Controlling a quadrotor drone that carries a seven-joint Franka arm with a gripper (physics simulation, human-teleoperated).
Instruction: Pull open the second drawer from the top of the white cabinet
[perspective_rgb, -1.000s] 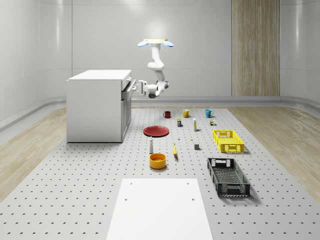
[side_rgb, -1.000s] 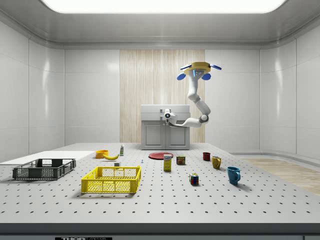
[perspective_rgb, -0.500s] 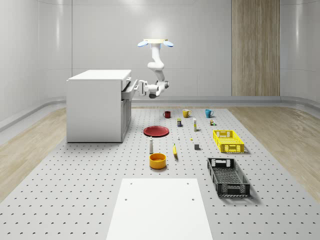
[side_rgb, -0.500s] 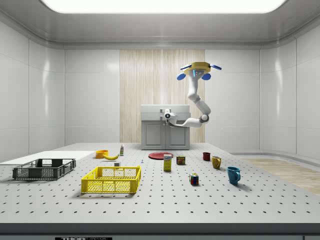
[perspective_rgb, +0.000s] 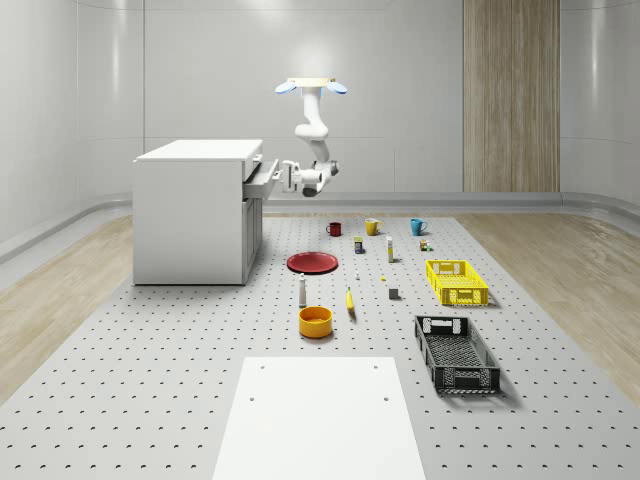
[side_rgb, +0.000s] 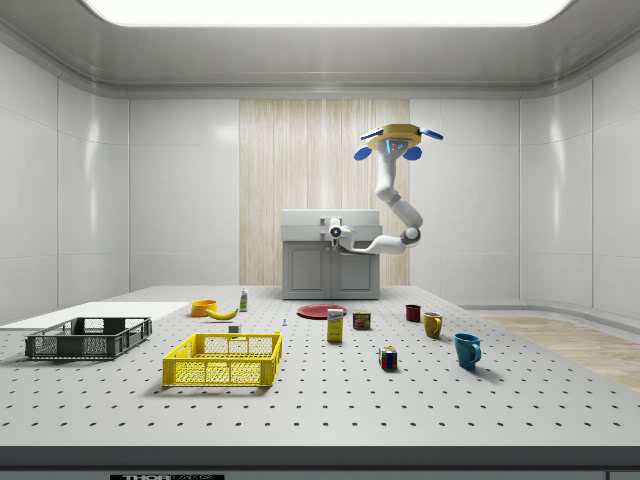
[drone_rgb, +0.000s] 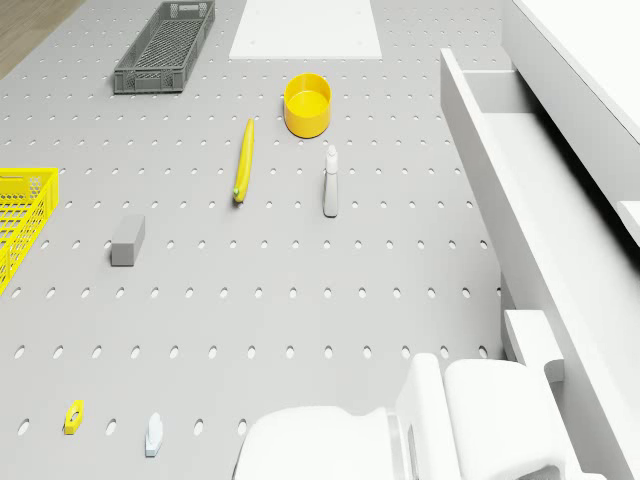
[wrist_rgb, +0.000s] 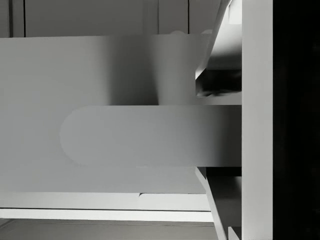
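The white cabinet (perspective_rgb: 195, 210) stands at the whole-scene view's left. Its second drawer from the top (perspective_rgb: 262, 178) sticks partway out of the front, and the drone view shows its bare inside (drone_rgb: 520, 170). My gripper (perspective_rgb: 284, 177) is at the drawer's front, shut on the drawer handle (wrist_rgb: 150, 136), which runs across the wrist view against the drawer front. The drone (perspective_rgb: 312, 87) hovers above and in front of the cabinet, over the perforated floor, with the arm bent down and back toward the drawer. In the side view the gripper (side_rgb: 335, 232) sits at the cabinet's (side_rgb: 331, 270) upper front.
A red plate (perspective_rgb: 312, 262), a white bottle (perspective_rgb: 302, 291), an orange bowl (perspective_rgb: 315, 321) and a banana (perspective_rgb: 350, 300) lie on the floor in front of the cabinet. Mugs (perspective_rgb: 372, 227), a yellow crate (perspective_rgb: 456, 282) and a black crate (perspective_rgb: 456, 353) stand farther right.
The drawer has slid a little farther out of the cabinet with my gripper on its handle. The arm's elbow has risen slightly; the drone has kept its place.
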